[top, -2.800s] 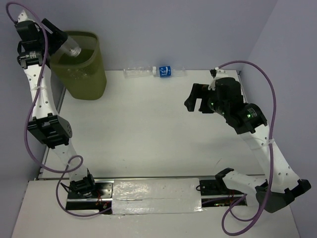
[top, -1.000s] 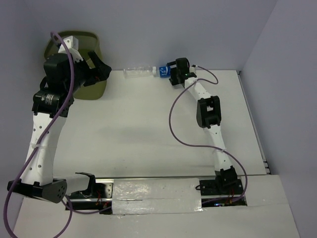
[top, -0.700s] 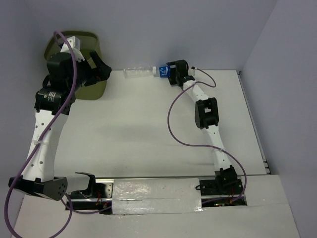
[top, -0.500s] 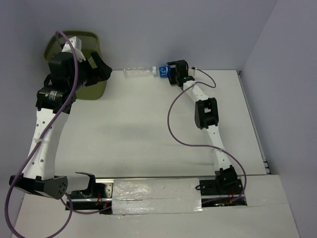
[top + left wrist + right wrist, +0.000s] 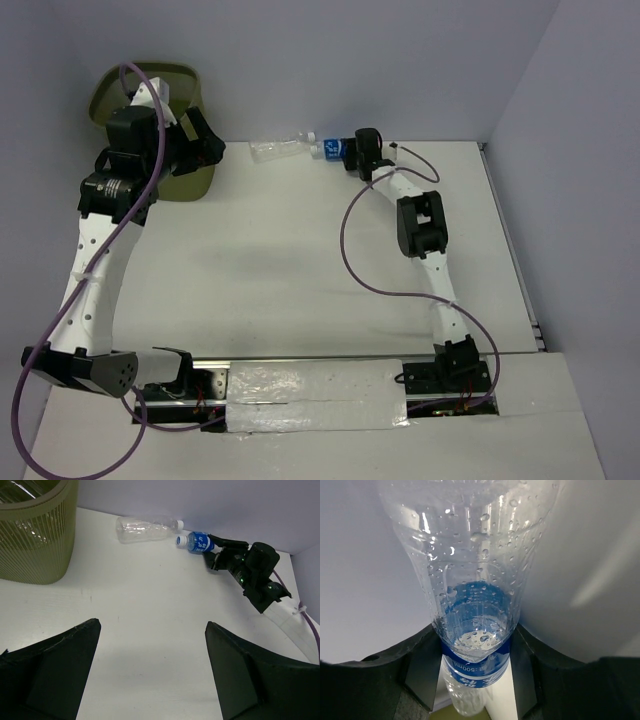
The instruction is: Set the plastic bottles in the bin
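- Looking down from the top camera, we find the right gripper [image 5: 348, 152] stretched to the far edge of the table [image 5: 300, 260]. It is clamped on the base end of the labelled bottle [image 5: 331, 149], whose cap points left at a clear bottle [image 5: 275, 149] lying by the wall. We judge that taking the base end keeps the fingers off that neighbour.
- The left gripper [image 5: 205, 143] hovers just beside the bin [image 5: 188, 182] at the far left corner, leaving room for the drop.
- From the left wrist, our fingers [image 5: 55, 670] stand wide apart with nothing between them. The bin [image 5: 35, 540] is at left, and the two bottles lie beyond it, caps near each other.
- From the right wrist, the labelled bottle [image 5: 475, 580] fills the view, squeezed between both pads [image 5: 420, 667], with droplets inside it. We cannot tell whether it has left the table.
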Robot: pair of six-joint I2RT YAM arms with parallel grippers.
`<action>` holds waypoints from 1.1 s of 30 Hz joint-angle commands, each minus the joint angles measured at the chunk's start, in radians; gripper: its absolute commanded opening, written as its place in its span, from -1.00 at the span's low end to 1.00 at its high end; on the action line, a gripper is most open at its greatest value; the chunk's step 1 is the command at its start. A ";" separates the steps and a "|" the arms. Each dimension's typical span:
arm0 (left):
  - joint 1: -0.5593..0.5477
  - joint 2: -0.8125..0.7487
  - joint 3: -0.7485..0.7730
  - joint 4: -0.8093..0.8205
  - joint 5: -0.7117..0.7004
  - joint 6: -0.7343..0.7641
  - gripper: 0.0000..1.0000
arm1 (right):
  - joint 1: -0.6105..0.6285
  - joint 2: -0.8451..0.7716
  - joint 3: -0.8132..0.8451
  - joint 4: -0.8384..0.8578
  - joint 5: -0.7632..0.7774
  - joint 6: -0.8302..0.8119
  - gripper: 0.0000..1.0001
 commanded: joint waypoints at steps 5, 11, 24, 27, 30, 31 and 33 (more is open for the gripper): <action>-0.004 0.006 0.041 -0.011 0.007 0.032 0.99 | -0.002 -0.398 -0.384 0.093 0.037 -0.196 -0.03; -0.004 0.046 0.102 -0.057 0.040 0.015 0.99 | -0.022 -0.777 -0.737 0.108 -0.175 -0.458 -0.06; -0.011 0.302 0.379 -0.146 0.453 -0.121 0.99 | 0.064 -1.277 -0.912 -0.464 -0.828 -1.192 -0.02; -0.059 0.337 0.369 -0.088 0.553 -0.164 0.92 | 0.114 -1.290 -0.862 -0.572 -0.865 -1.249 -0.02; -0.125 0.377 0.383 -0.089 0.559 -0.164 0.97 | 0.150 -1.302 -0.848 -0.592 -0.897 -1.254 -0.02; -0.136 0.379 0.367 -0.077 0.581 -0.179 0.99 | 0.160 -1.306 -0.848 -0.592 -0.905 -1.253 -0.02; -0.172 0.368 0.340 -0.022 0.613 -0.195 0.99 | 0.170 -1.317 -0.852 -0.585 -0.910 -1.245 -0.02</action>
